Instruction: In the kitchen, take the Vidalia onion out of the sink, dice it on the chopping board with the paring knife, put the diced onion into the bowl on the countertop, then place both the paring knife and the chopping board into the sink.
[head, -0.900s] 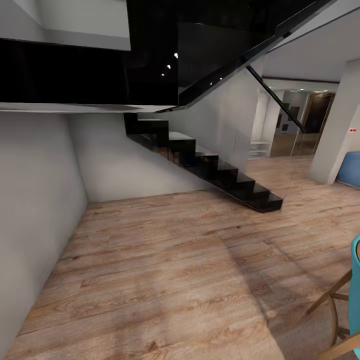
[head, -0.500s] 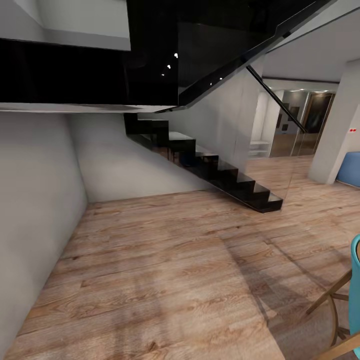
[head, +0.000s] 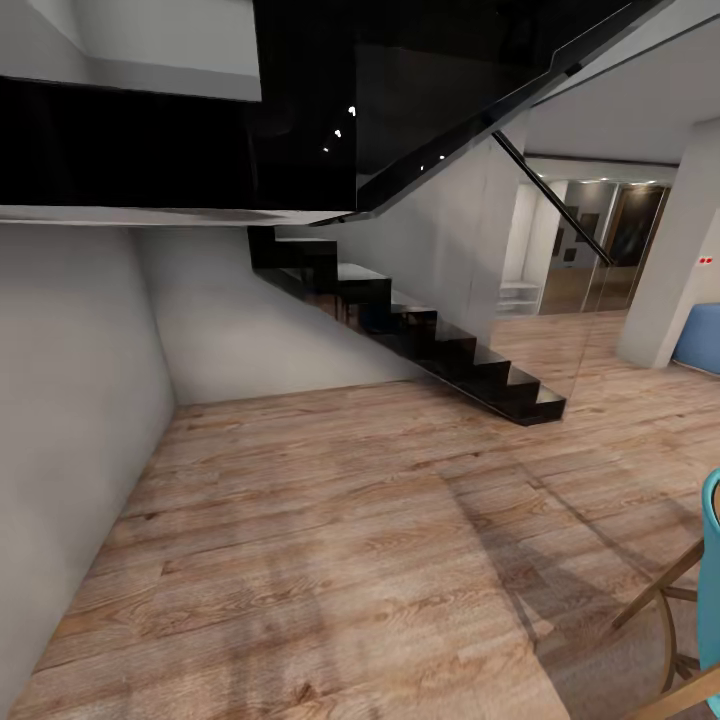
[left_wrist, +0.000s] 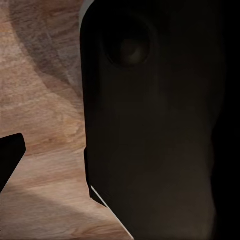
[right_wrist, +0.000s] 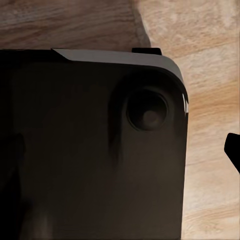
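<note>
Task things: the frames show a hall with a staircase, not the kitchen; sink, board, knife and bowl cannot be placed from here.
Left gripper: a dark fingertip (left_wrist: 9, 159) pokes in at the edge of the left wrist view, over wood floor (left_wrist: 45, 135); whether the jaws are apart or closed cannot be told.
Right gripper: a dark fingertip (right_wrist: 234, 149) at the edge of the right wrist view; its grip cannot be told either.
Beside each fingertip: a large dark robot body panel (left_wrist: 150, 130) with a round recess.
Head view floor: light wood planks (head: 330, 540).
Staircase: glossy black steps (head: 440, 350) descending toward the right, with a glass side panel (head: 540, 300).
Walls: pale grey wall (head: 70, 400) at left.
Near right corner: a teal chair (head: 705, 590) with wooden legs.
Far right: white pillar (head: 675, 270).
</note>
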